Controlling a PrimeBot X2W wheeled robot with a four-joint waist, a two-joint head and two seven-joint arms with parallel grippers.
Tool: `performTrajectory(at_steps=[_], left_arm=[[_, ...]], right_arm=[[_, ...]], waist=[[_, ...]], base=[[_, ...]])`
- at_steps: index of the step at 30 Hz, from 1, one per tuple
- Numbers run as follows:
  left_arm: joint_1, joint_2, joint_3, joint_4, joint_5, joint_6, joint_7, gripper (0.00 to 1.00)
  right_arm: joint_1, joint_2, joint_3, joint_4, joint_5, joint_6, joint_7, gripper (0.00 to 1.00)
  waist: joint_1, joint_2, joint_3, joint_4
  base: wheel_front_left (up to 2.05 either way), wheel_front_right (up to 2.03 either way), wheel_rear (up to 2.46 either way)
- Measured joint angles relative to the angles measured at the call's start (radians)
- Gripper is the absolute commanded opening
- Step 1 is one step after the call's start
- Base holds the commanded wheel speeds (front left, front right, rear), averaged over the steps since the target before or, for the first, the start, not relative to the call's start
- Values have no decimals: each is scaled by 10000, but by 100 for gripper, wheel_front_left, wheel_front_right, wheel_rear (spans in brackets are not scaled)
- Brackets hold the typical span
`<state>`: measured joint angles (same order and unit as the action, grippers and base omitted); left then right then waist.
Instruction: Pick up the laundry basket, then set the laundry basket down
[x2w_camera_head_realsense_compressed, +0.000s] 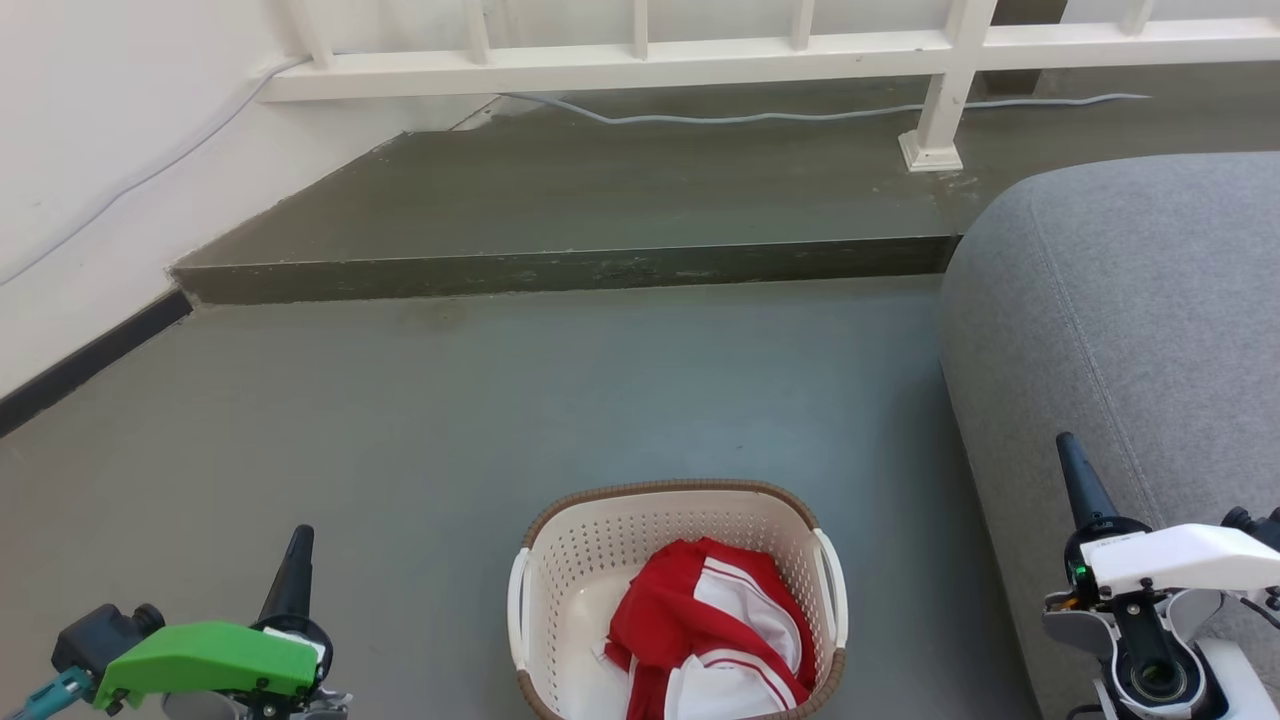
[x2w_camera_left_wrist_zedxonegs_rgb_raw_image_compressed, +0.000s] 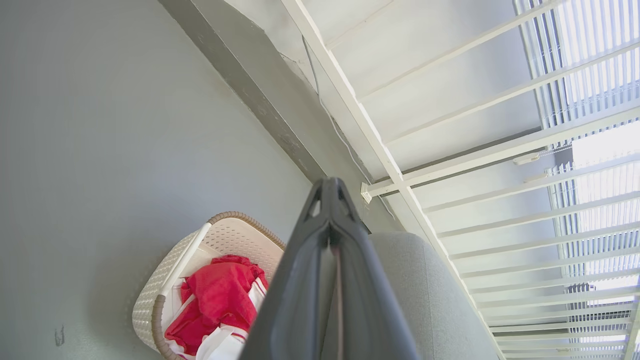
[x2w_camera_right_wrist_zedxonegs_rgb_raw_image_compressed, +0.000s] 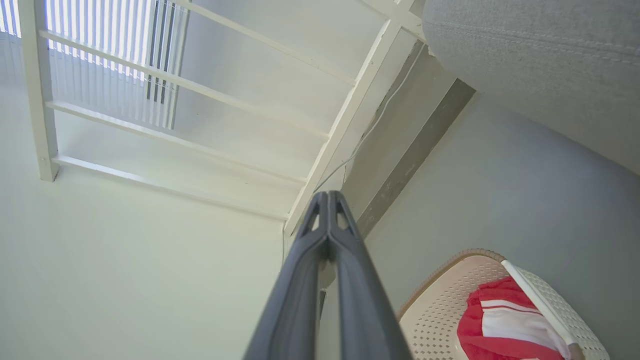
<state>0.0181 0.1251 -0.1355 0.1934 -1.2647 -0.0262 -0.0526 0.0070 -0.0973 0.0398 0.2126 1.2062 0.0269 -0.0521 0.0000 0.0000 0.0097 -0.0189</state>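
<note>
One laundry basket (x2w_camera_head_realsense_compressed: 640, 540) on the floor (x2w_camera_head_realsense_compressed: 400, 420) holds one red-and-white clothing bundle (x2w_camera_head_realsense_compressed: 700, 620). My left claw (x2w_camera_head_realsense_compressed: 300, 545) and right claw (x2w_camera_head_realsense_compressed: 1070, 455) are both closed, empty.

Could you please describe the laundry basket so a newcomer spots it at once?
Find the big grey sofa on the right; on the floor left of it sits the laundry basket. It is cream perforated plastic, brown-rimmed, holding a red and white garment.

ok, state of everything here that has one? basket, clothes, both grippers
laundry basket: upright on the floor, not gripped, clothes inside.
red-and-white garment: crumpled in the basket.
left gripper: shut, empty, apart from the basket on its right.
right gripper: shut, empty, in front of the sofa.
</note>
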Motion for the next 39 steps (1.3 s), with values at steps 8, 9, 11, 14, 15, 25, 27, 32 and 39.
performTrajectory(at_steps=[8,9,11,14,15,25,27,32,39], left_arm=[[-180,-86,320,184,-1005,-234,253,0],[-194,-88,360,192,-1120,-267,270,0],[-205,-92,418,213,-1377,-282,345,0],[-225,-132,523,251,-1751,-366,435,0],[-239,-144,573,259,-1852,-401,439,0],[-426,-198,999,426,-3083,-629,711,0],[-439,-205,1062,493,-3359,-709,794,0],[-472,-284,1273,554,-3971,-832,932,0],[-628,-339,1315,577,-4063,-836,959,0]], right_arm=[[-51,10,-224,113,1112,198,242,0],[-65,10,-265,127,1266,253,276,0],[-115,12,-322,155,1559,259,328,0],[-226,13,-385,186,1985,360,410,0],[-235,13,-408,194,2128,366,456,0],[-392,31,-708,316,3498,614,740,0],[-431,31,-752,322,3799,698,811,0],[-450,40,-940,387,4497,792,966,0],[-516,44,-957,431,4581,817,972,0]], waist=[[0,0,-16,47],[0,0,-18,53],[0,0,-22,65],[0,0,-28,83],[0,0,-30,89],[0,0,-50,148],[0,1,-54,160],[0,0,-64,189],[0,0,-66,190]], base=[[0,0,0],[0,0,0],[0,0,0],[0,0,0],[0,0,0],[0,0,0],[0,0,0],[0,0,0],[0,0,0]])
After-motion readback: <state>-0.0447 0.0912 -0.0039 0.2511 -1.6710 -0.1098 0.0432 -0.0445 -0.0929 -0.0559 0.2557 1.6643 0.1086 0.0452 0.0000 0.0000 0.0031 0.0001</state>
